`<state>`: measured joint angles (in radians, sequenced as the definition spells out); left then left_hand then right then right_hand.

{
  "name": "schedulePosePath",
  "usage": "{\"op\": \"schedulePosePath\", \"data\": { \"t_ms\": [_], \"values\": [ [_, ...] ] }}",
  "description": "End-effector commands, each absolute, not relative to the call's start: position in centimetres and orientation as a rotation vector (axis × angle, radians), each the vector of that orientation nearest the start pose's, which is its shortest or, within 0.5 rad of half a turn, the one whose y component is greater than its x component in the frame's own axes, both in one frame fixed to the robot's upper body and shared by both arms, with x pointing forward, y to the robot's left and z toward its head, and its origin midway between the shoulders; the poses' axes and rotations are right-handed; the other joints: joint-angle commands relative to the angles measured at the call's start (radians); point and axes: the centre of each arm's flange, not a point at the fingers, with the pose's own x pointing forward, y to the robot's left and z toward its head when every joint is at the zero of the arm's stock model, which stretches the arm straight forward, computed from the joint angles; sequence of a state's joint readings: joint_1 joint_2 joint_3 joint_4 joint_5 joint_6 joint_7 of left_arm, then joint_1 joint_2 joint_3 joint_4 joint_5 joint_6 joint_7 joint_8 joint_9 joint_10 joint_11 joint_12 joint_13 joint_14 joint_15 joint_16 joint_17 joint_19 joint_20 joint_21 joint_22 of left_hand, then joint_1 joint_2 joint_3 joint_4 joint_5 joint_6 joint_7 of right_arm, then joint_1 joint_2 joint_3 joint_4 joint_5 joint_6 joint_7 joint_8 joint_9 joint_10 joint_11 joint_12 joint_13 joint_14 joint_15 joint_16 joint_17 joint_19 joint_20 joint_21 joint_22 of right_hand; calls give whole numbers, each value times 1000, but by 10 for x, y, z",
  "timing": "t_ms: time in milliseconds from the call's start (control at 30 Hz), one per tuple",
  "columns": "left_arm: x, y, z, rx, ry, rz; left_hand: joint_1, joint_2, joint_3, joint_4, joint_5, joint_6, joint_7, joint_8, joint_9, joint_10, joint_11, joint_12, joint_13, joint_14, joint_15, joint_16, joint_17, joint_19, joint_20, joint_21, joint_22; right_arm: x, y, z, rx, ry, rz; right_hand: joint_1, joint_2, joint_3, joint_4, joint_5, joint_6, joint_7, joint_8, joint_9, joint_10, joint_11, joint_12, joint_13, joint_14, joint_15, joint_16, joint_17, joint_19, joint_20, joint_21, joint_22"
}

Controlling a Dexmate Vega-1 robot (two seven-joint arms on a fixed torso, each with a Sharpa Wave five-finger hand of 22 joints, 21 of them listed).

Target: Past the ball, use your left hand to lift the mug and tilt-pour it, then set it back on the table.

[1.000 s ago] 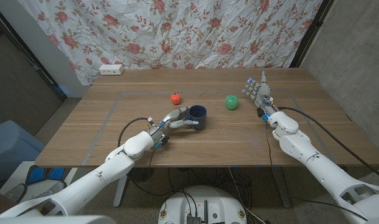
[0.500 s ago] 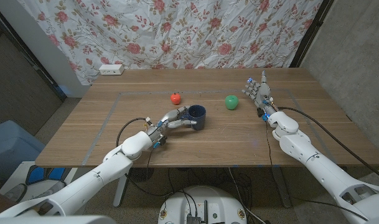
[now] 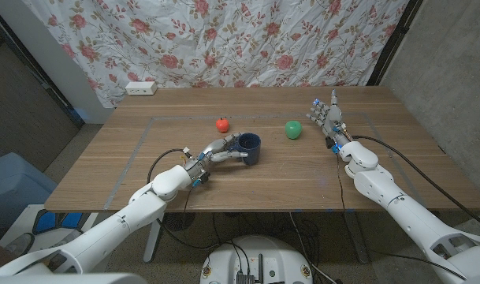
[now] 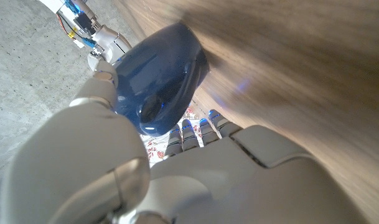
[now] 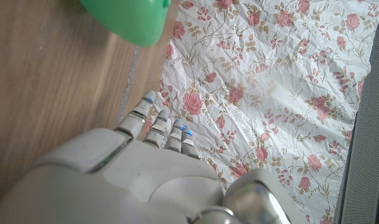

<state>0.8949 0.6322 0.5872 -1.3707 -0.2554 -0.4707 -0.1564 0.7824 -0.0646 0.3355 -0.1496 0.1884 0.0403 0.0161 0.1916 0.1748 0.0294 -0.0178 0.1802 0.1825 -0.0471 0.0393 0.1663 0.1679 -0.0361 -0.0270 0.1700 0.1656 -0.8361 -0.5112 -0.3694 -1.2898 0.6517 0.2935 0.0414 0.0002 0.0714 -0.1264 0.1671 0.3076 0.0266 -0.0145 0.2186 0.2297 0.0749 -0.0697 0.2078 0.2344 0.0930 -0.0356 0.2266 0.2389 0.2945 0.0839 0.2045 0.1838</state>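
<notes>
Wooden table (image 3: 106, 166) with faint taped rectangle outline, floral rose-print curtain (image 3: 247, 39) behind far edge, white power strip (image 3: 141, 88) at far left corner, grey concrete wall (image 3: 452, 71) right, blue bin (image 3: 11, 193) on floor left

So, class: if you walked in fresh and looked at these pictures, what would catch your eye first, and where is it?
The dark blue mug near the middle of the wooden table, with the left hand open at its side. Next, two bright fruit-like toys: a red one just behind the mug and a green one to its right. Behind everything hangs a curtain with red roses.
</notes>
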Motion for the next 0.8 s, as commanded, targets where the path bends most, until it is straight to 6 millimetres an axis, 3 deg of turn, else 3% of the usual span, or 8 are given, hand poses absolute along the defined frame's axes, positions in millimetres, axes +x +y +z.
{"op": "schedulePosePath", "data": {
  "t_ms": [33,267,633,800],
  "values": [
    [608,209,-91,506,-642,-576,-25,0,-6,3,-3,-26,7,-10,1,-26,9,-3,1,-37,8,-1,1,-40,0,-2,1,654,-293,-28,39,-593,211,-8,49,-3,5,8,7,-1,5,5,3,-3,6,4,8,-7,5,4,3,-1,5,1],
    [603,218,-87,481,-651,-573,-52,1,-12,9,-4,-38,12,-10,1,-55,17,-3,0,-67,10,1,2,-86,2,-4,1,654,-293,-28,39,-593,212,-8,49,-3,5,8,7,0,5,5,3,-3,6,5,8,-6,5,4,4,-1,5,2],
    [597,232,-79,417,-678,-552,-72,11,-13,15,-2,-46,14,-11,1,-72,17,-2,-1,-76,11,4,2,-111,3,-2,1,654,-293,-27,39,-593,211,-8,49,-3,5,8,7,-2,5,5,3,-3,6,5,8,-7,5,4,3,-1,5,2],
    [594,240,-76,386,-691,-536,-80,15,-13,16,-1,-44,20,-9,1,-74,21,0,-2,-75,-8,7,2,-113,3,2,1,654,-293,-27,39,-593,212,-8,49,-3,5,8,7,-1,5,5,3,-3,6,5,8,-8,4,4,3,-1,5,2]
  ]
}}
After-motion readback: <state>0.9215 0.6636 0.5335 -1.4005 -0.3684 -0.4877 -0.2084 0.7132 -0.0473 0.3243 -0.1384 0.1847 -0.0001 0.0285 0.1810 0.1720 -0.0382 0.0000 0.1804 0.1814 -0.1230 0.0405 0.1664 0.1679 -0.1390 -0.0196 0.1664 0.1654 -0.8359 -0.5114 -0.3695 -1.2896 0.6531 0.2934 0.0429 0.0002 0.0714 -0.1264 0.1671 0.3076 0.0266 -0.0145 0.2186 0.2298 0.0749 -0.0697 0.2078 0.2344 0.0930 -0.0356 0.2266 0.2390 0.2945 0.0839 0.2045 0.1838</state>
